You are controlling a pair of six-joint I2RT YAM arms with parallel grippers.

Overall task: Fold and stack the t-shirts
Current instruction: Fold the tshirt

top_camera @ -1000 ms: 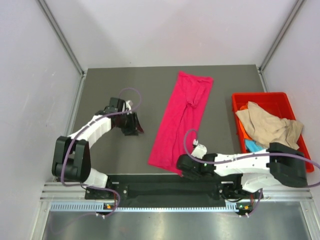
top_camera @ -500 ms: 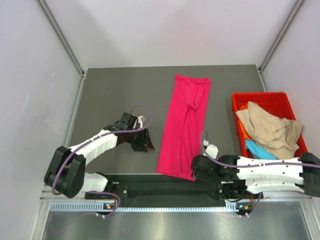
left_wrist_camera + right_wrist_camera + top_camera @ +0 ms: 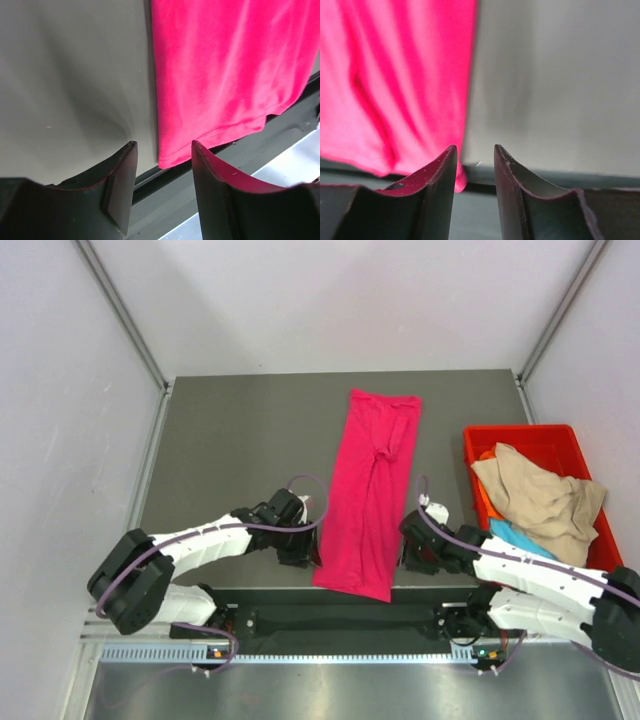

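Right, the pink t-shirt [image 3: 372, 490] lies as one long narrow strip down the middle of the table [image 3: 240, 440], far end close to the far edge, near hem running just over the near edge onto the dark rail [image 3: 330, 620]. The left gripper [image 3: 163, 145] sits low at the near-left corner of the strip, just beside its long edge. Its jaws are parted a moderate gap, nothing between them, and the hem corner shows just beyond the tips. The right gripper [image 3: 475, 147] mirrors it at the near-right corner, jaws parted somewhat narrower, also empty, with cloth edge to its left and bare table ahead. Room: a wide bare stretch of table left of the strip, and a narrower lane between the strip and the red bin [image 3: 560, 432] at the right edge. Count: four shirts, one pink on the table and three in the bin, with a tan shirt [image 3: 540, 495] on top, and a turquoise shirt [image 3: 513, 533] and an orange shirt [image 3: 483, 502] showing only as slivers under it. One bin, two arms.
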